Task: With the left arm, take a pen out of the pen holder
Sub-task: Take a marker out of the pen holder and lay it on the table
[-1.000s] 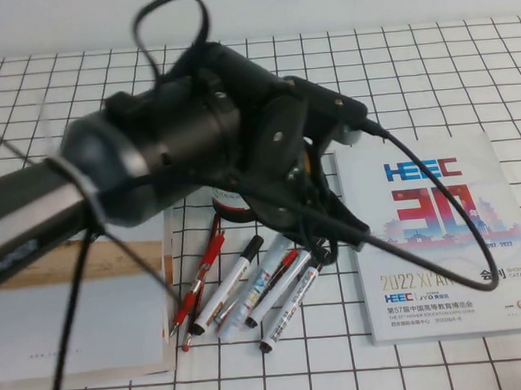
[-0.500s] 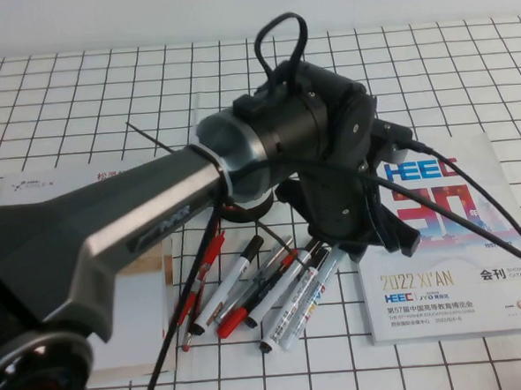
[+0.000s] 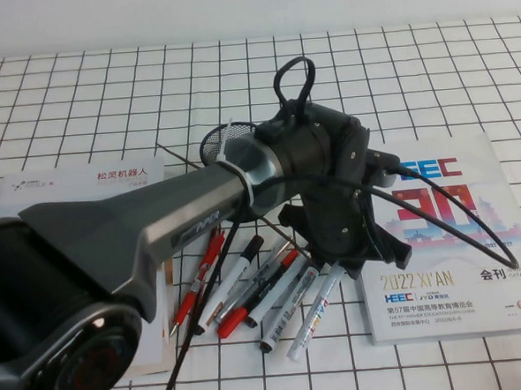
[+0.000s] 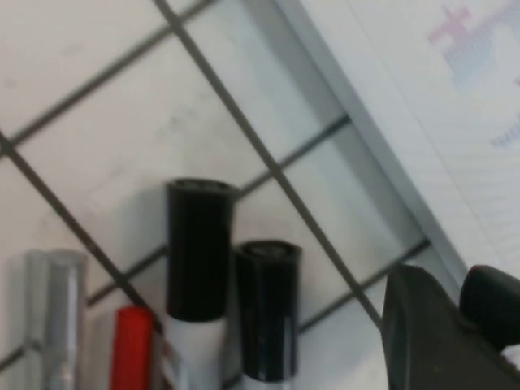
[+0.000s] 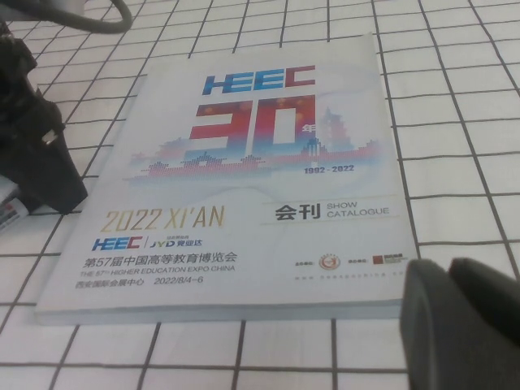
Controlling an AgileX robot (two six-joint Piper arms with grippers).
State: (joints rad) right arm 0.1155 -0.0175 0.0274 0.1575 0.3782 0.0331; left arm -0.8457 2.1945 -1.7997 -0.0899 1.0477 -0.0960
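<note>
The black mesh pen holder [image 3: 212,147] shows behind my left arm, near the table's middle. In front of it several pens lie in a row: a red pen [image 3: 199,278] and black-capped markers [image 3: 239,276] [image 4: 197,244]. My left gripper [image 3: 353,262] [image 4: 459,296] points down at the right end of that row, beside the catalogue's edge. Its fingers stand close together on the top end of a white marker [image 3: 314,314], which slants down toward the table's front. My right gripper [image 5: 459,272] is shut on nothing, held up in front of the catalogue [image 5: 252,179].
The HEEC show catalogue [image 3: 449,236] lies flat to the right of the pens. A white booklet [image 3: 74,184] with a wooden ruler lies on the left, partly under my left arm. The arm's black cable [image 3: 458,236] loops over the catalogue.
My left arm has swung right and lowered its gripper next to the catalogue. A further white marker has come with it to the right end of the pen row.
</note>
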